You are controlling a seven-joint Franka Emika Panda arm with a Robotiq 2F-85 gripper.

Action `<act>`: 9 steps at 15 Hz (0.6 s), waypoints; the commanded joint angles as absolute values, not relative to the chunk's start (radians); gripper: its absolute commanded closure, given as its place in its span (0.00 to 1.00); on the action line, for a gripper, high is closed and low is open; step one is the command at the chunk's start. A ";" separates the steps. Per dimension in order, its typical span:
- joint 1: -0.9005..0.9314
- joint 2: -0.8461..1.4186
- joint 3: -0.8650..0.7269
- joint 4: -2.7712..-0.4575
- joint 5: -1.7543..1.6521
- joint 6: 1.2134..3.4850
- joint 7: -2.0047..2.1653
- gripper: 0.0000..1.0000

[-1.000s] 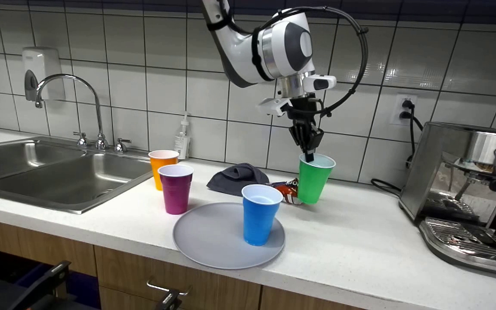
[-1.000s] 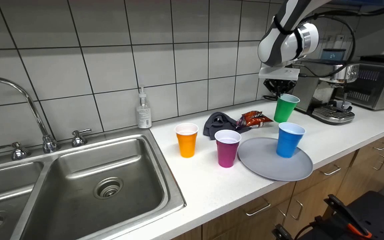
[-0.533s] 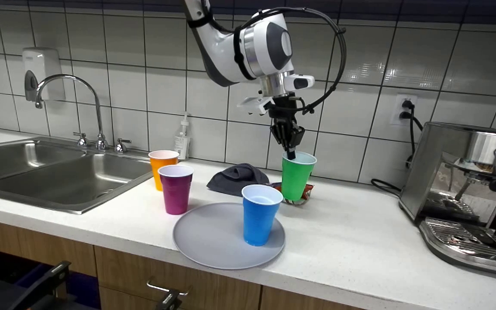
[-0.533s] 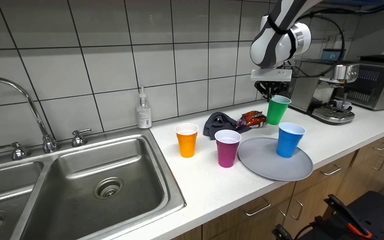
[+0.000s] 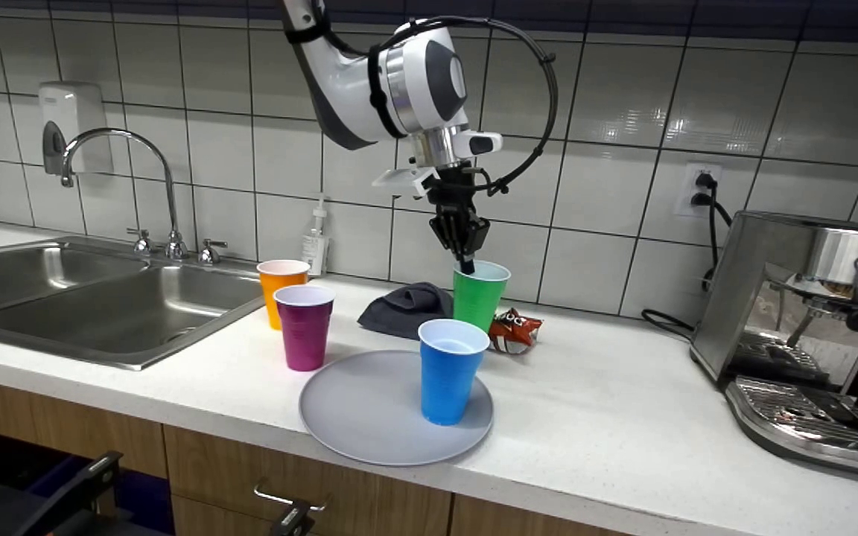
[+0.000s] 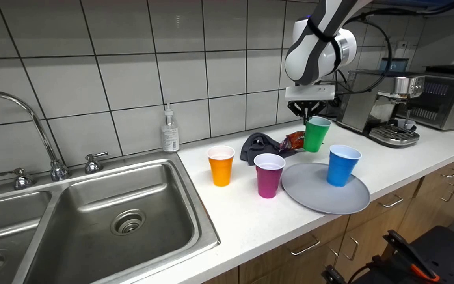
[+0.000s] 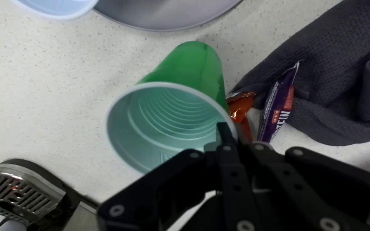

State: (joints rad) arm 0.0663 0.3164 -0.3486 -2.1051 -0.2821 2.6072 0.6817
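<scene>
Pinching green cup (image 7: pixel 196 65) by its rim, middle of wrist view | with gripper (image 7: pixel 233 133) squeezed almost together, only cup wall between | likely light, bendy, slippery, easy to squash | best held gently at rim

Plastic cups number four: one orange cup (image 6: pixel 222 173), one magenta cup (image 6: pixel 268 184), one blue cup (image 6: pixel 338 172) and one green cup (image 6: pixel 315 137). Snack packets come to two, one red packet (image 5: pixel 516 332) and one purple packet (image 7: pixel 276 106). There is one round gray plate (image 6: pixel 309 193) and one dark gray cloth (image 5: pixel 405 310). One double sink (image 6: pixel 208 237) counts two basins (image 6: pixel 85 244), two drains (image 6: pixel 128 222), one faucet (image 5: pixel 170 202) and two faucet handles (image 6: pixel 93 165). There is also one pump bottle (image 6: pixel 170 136), one wall-mounted dispenser (image 5: pixel 77 123), one espresso machine (image 5: pixel 745 260), one countertop oven (image 6: pixel 440 98) and one robot arm (image 5: pixel 399 89). One wall outlet (image 5: pixel 686 201) takes two plugs (image 5: pixel 705 180).
</scene>
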 commanded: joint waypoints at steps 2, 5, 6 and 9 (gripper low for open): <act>0.091 0.249 -0.328 -2.177 -0.348 2.615 0.724 0.99; 0.110 0.222 -0.316 -2.218 -0.395 2.618 0.749 0.99; 0.114 0.213 -0.310 -2.229 -0.411 2.616 0.755 0.99; 0.126 0.184 -0.294 -2.272 -0.469 2.617 0.790 0.99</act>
State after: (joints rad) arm 0.1222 0.2511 -0.3141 -2.2028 -0.4023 2.6079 0.7372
